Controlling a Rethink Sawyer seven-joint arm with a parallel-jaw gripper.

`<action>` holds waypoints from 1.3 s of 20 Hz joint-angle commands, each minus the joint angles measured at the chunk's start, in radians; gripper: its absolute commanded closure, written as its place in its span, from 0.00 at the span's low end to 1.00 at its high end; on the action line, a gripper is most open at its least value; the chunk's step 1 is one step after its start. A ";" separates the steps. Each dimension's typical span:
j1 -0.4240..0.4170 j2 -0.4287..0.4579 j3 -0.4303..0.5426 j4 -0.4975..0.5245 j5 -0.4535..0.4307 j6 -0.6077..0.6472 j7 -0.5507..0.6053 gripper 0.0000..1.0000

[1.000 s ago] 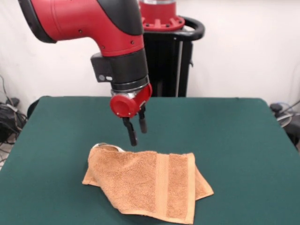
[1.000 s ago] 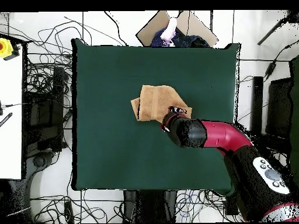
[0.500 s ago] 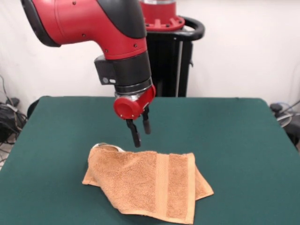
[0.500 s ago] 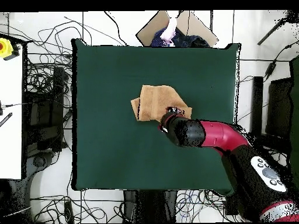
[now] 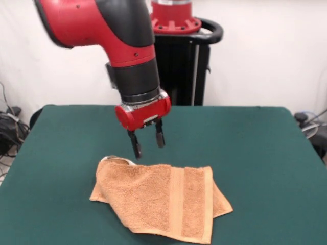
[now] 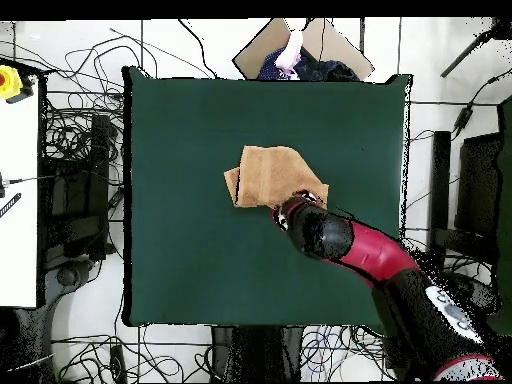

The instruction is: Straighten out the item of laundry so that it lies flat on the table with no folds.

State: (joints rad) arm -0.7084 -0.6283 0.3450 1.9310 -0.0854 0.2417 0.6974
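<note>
On table [image 5: 265,153], near its front middle: orange-tan towel [image 5: 163,201], folded over, woven band upright, white tag at back corner; above that corner, gripper [image 5: 147,143], fingers apart, empty.

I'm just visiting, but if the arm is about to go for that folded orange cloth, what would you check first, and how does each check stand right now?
1. Gripper open: ok. The red and black arm's gripper has its two dark fingers apart.
2. Gripper empty: ok, nothing between the fingers.
3. Gripper clear of cloth: ok, it hangs above the small orange-tan terry towel, not touching.
4. Towel flat: not ok. It lies folded over itself, a lower layer sticking out at one corner.
5. Room to spread: ok, bare dark green felt table on all sides in the overhead view.
6. Exact edge to grab: cannot tell.
</note>
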 commanded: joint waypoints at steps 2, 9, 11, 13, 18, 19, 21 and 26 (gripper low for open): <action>0.140 -0.001 -0.173 0.307 0.239 -0.348 0.760 0.00; 0.124 -0.101 -0.207 0.426 0.205 -0.395 0.843 0.00; 0.110 -0.129 -0.210 0.439 0.169 -0.368 0.849 0.00; 0.089 -0.152 -0.203 0.448 0.127 -0.334 0.846 0.00; -0.019 -0.214 -0.150 0.431 0.024 -0.202 0.766 0.00; -0.030 -0.215 -0.150 0.433 0.012 -0.201 0.767 0.00; -0.066 -0.234 -0.130 0.436 -0.019 -0.174 0.767 0.00; -0.253 -0.187 0.133 0.402 -0.145 0.071 0.543 0.00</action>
State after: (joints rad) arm -0.8548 -0.8443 0.2429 2.3673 -0.1406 0.0856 1.3893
